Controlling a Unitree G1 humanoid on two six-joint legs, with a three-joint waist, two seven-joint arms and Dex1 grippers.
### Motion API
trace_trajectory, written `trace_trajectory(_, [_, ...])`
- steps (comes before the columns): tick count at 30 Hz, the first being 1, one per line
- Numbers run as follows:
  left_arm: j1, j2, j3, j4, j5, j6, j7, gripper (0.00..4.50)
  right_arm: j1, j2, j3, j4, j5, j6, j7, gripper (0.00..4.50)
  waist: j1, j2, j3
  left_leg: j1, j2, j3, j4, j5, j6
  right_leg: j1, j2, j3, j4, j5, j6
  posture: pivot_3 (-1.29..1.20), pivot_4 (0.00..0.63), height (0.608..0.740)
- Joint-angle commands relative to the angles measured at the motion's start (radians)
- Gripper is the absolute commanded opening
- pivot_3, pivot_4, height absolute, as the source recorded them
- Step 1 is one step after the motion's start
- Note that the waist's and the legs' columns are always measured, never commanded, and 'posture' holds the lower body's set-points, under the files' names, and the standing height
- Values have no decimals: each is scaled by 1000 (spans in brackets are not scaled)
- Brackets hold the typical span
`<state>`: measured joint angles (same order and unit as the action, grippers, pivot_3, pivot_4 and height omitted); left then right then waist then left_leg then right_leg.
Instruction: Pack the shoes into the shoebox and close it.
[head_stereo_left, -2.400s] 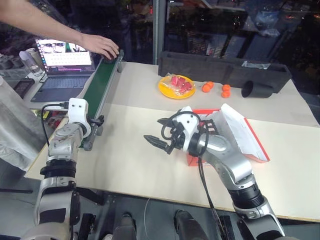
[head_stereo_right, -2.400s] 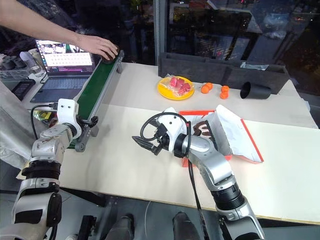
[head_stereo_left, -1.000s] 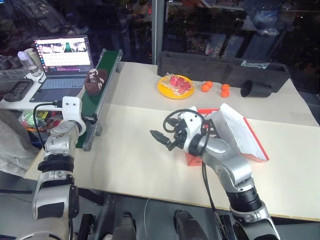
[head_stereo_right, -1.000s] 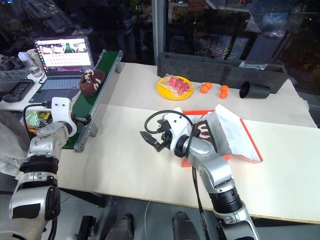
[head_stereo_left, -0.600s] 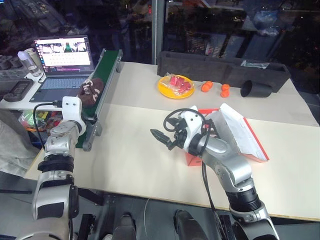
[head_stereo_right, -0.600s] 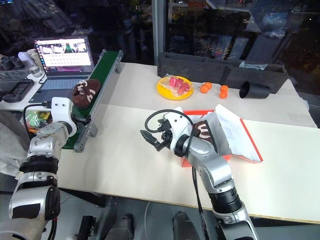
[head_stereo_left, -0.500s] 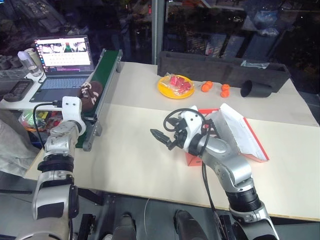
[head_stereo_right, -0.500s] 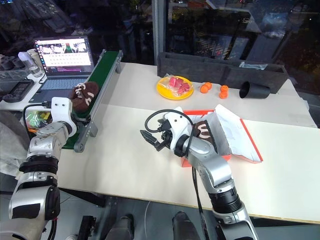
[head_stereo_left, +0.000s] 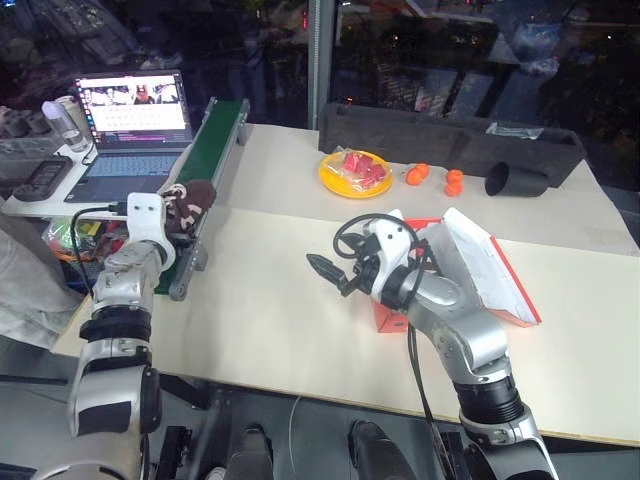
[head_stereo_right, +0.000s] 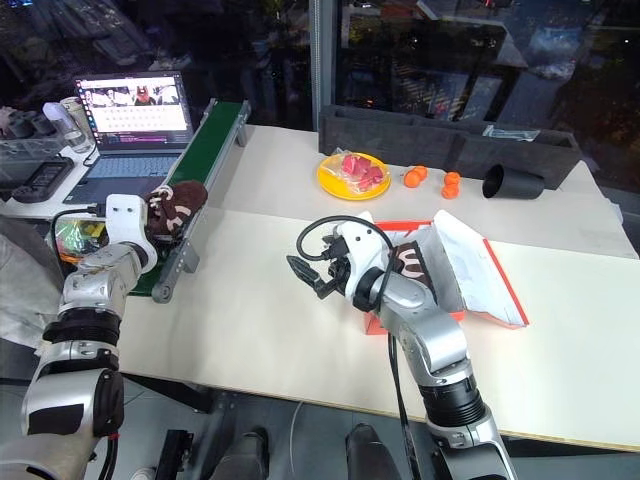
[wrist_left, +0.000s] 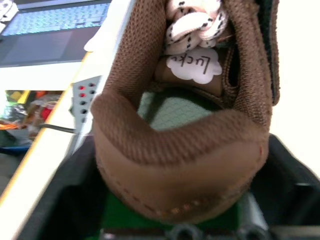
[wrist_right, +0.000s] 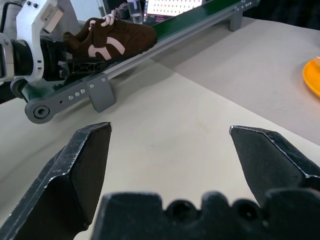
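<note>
The shoe (head_stereo_right: 176, 204) is now arriving at the near end of the green conveyor (head_stereo_right: 205, 145) on the left of the bench (head_stereo_right: 260, 310), having ridden down from the far end over the last second. The left hand (head_stereo_right: 150, 232) is waiting right at it, its fingers starting to close in around the heel, though no firm grip is showing yet. The right hand (wrist_right: 170, 150) is hovering wide open and empty over mid-bench. The shoebox (head_stereo_right: 455, 275) is sitting open just right of it, one shoe already inside, so this pickup is bringing the second.

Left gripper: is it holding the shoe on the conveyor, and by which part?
Cannot be told. The shoe sits heel-first at the left gripper, but no closed hold shows. The right gripper holds nothing.
</note>
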<state>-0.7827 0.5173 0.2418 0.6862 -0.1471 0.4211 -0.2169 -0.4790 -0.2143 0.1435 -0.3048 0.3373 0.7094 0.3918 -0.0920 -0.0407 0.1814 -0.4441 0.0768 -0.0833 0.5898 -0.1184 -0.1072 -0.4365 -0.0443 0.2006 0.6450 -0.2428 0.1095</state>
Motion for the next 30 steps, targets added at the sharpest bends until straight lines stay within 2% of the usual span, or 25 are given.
trace_trajectory(1, [-45, -21, 54, -49, -70, -3, -19, 2814, -22, 0, -30, -41, 17, -3, 1, 4500, 1, 0, 0, 0, 0, 0, 0, 0, 0, 0, 0, 0, 0, 0, 0, 0, 150, 740])
trace_trajectory(7, [-46, -109, 123, -222, -230, -18, -98, 2814, -28, 4, -40, -28, 13, -6, -7, 4500, 3, 0, 0, -2, 0, 0, 0, 0, 0, 0, 0, 0, -1, 0, 0, 0, 150, 740])
trace_trajectory(11, [-31, -186, 150, -385, -390, 92, -146, 2814, -45, 45, -89, -6, 39, 16, -53, 4500, -1, 0, 0, -2, 0, 0, 0, 0, 0, 0, 0, 0, -1, 0, 0, 0, 150, 740])
trace_trajectory(13, [-8, -207, 119, -456, -439, 154, -181, 2814, -80, 118, -188, 18, 113, 68, -122, 4500, -6, 0, 0, -1, 0, 0, 0, 0, 0, 0, 0, 0, -1, 0, 0, 0, 150, 740])
trace_trajectory(16, [44, -245, 38, -580, -503, 257, -237, 2814, -171, 264, -411, 71, 315, 184, -302, 4500, -9, 0, 0, 0, 0, 0, 0, 0, 0, 0, 0, 0, 1, 0, 0, 0, 150, 740])
trace_trajectory(20, [99, -278, -48, -677, -526, 327, -263, 2814, -249, 341, -546, 78, 492, 299, -454, 4500, -8, 0, 0, -1, 0, -1, 0, 0, 0, 0, 0, 0, 1, 3, -6, 0, 150, 740])
trace_trajectory(23, [113, -295, -80, -698, -537, 347, -277, 2814, -277, 336, -554, 74, 556, 323, -517, 4500, -9, 0, 0, -1, 0, -1, 0, 0, 1, 0, 0, 0, 0, 4, -6, 0, 150, 740])
trace_trajectory(30, [91, -299, -156, -689, -523, 348, -335, 2814, -280, 310, -528, 85, 579, 311, -559, 4500, -29, 0, 0, 0, 0, -1, 0, 0, 1, 0, 0, 0, 0, 0, -1, 0, 150, 740])
